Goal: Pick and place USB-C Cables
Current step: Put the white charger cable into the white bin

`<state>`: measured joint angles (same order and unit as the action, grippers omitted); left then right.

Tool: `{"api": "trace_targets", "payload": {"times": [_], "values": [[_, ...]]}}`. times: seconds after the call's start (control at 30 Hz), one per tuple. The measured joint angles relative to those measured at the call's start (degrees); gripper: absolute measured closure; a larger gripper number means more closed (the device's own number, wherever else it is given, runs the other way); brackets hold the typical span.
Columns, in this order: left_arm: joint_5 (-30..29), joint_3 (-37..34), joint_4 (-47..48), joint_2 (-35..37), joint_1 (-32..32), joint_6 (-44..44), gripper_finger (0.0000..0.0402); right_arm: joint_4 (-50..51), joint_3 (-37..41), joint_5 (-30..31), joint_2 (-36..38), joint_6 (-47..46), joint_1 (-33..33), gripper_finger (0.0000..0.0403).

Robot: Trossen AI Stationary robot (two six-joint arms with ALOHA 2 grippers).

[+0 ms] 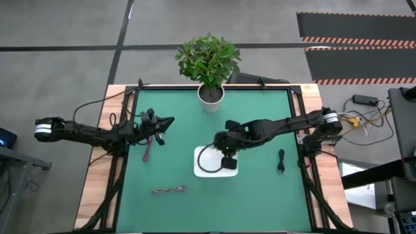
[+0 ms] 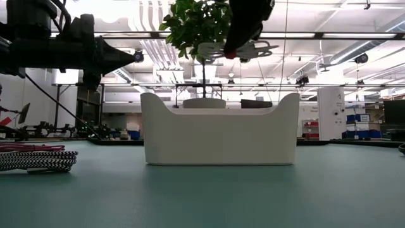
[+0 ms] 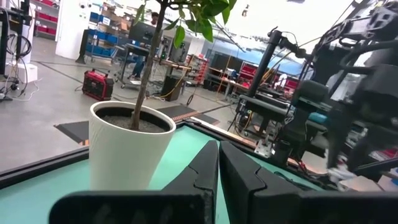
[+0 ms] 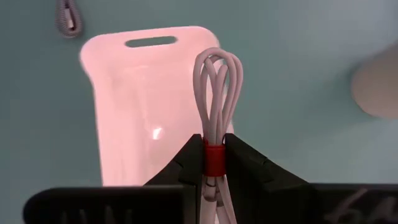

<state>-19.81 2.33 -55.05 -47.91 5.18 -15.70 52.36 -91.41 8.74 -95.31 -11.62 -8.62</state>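
The white tray (image 1: 224, 170) (image 2: 220, 136) (image 4: 137, 106) sits mid-table. My right gripper (image 1: 227, 158) (image 4: 213, 171) hovers over it, shut on the white-grey USB-C cable (image 4: 215, 81) (image 2: 250, 47). The magenta-pink cable (image 1: 147, 147) (image 2: 28, 147) lies flat on the mat near my left gripper (image 1: 170, 121) (image 3: 219, 168) (image 2: 130, 58), which is shut, holds nothing and floats above the table. The grey-brown cable (image 1: 169, 190) (image 2: 38, 161) (image 4: 68, 18) lies toward the near edge. The black cable (image 1: 282, 161) lies to the tray's right. My right gripper pinches the white-grey cable bundle between its two fingers at the red band (image 4: 213, 158) that ties it. The fingers come from above, slanting down. The bundle's loops (image 4: 216, 68) reach out past the fingertips. The cable is lifted clear, above the tray.
A potted plant in a white pot (image 1: 210, 96) (image 3: 127, 149) stands at the far edge of the green mat. Black frame bars (image 1: 123, 140) run along the table's left and right sides. Open mat lies near the front edge, on either side of the tray.
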Motion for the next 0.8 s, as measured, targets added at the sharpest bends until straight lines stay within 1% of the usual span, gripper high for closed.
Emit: {"api": "trace_targets", "payload": {"times": [0.13,0.23,0.43,0.57,0.8], "values": [[0.0,0.0,0.0,0.0,0.0,0.0,0.0402,0.4,-2.4,-0.6,-3.3,1.7,-0.6,0.0365],[0.0,0.0,0.0,-0.1,0.0,-0.1,0.0402,1.8,-4.8,-3.2,-6.0,1.9,-0.7,0.0365],[0.0,0.0,0.0,0.1,0.0,0.0,0.0402,7.5,-11.2,-3.4,-10.7,3.9,-0.7,0.0365],[0.0,0.0,0.0,0.1,0.0,0.0,0.0402,9.3,-13.3,-3.4,-11.8,4.4,-0.6,0.0365],[0.0,0.0,0.0,-0.1,0.0,0.0,0.0402,8.7,-13.4,-4.5,-11.8,4.9,-0.6,0.0365]]}}
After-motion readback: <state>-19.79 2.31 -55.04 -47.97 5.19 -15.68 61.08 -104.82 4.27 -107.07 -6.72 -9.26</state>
